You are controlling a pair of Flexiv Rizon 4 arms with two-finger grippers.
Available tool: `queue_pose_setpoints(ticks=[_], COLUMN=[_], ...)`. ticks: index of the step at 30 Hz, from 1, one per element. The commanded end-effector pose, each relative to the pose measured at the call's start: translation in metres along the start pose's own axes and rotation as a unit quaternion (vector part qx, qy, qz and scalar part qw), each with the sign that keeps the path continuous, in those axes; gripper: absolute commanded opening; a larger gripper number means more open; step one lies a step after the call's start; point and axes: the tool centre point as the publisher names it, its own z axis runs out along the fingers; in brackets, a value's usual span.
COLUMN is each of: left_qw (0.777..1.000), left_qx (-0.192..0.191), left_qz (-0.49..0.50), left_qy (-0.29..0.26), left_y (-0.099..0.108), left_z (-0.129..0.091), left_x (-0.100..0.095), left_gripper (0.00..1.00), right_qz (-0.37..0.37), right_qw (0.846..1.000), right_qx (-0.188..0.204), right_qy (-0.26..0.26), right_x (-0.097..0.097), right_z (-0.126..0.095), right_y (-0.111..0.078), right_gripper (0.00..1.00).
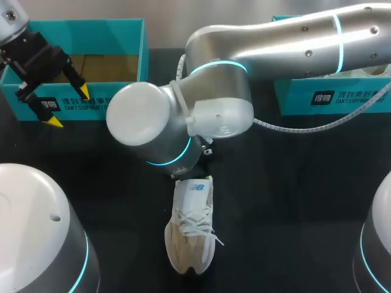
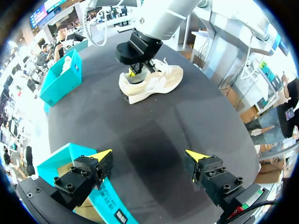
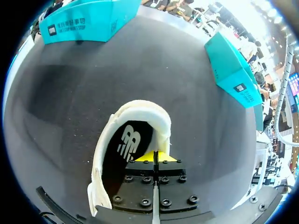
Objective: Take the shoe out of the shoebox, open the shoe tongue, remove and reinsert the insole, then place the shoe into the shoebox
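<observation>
A cream lace-up shoe (image 1: pixel 190 229) lies on the black table, toe toward the front edge. My right arm's wrist (image 1: pixel 177 122) hangs over its heel and hides the gripper in the head view. In the right wrist view my right gripper (image 3: pixel 155 157) is shut, tips together inside the shoe's (image 3: pixel 140 109) opening, down at the dark insole (image 3: pixel 124 144). A thin pale edge shows between the fingers. My left gripper (image 1: pixel 68 106) stands open and empty over the front wall of the teal shoebox (image 1: pixel 122 97) at the back left. From there the shoe (image 2: pixel 159 81) lies far ahead of my left gripper (image 2: pixel 149 156).
A second teal box (image 1: pixel 330 97) stands at the back right, under my right arm. Both boxes show beyond the shoe in the right wrist view, one (image 3: pixel 88 23) straight ahead and one (image 3: pixel 233 70) off to the side. Bare black tabletop surrounds the shoe.
</observation>
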Motion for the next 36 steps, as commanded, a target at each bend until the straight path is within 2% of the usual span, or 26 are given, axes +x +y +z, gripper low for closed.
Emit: queue_pose_setpoints(ticks=[1,5,8,13,17,24,29,36], left_qw=[1.000,1.000,1.000,1.000,1.000,1.000,1.000,1.000], left_qx=[-0.001,-0.001,-0.001,-0.001,-0.001,-0.001,-0.001,-0.001], left_qz=[0.000,0.000,0.000,0.000,0.000,0.000,0.000,0.000], left_qy=[0.000,0.000,0.000,0.000,0.000,0.000,0.000,0.000], left_y=[0.000,0.000,0.000,0.000,0.000,0.000,0.000,0.000], left_z=[0.000,0.000,0.000,0.000,0.000,0.000,0.000,0.000], left_x=[0.001,0.001,0.001,0.001,0.001,0.001,0.001,0.001], left_gripper=[1.00,1.00,1.00,1.00,1.00,1.00,1.00,1.00], right_qz=[0.205,0.185,0.173,0.157,0.152,0.147,0.155,0.158], right_qw=[0.979,0.982,0.984,0.987,0.988,0.988,0.987,0.987], right_qx=[-0.010,-0.014,-0.013,-0.027,-0.036,-0.003,0.003,-0.014], right_qy=[-0.004,0.019,0.025,0.001,-0.007,0.038,0.038,0.009], right_x=[0.017,0.027,0.032,0.027,0.020,0.030,0.032,0.021], right_z=[0.006,0.004,0.015,0.034,0.040,0.066,0.047,0.002], right_y=[-0.003,0.005,0.011,0.018,0.024,0.021,0.010,0.008], right_gripper=[0.00,0.00,0.00,0.00,0.00,0.00,0.00,0.00])
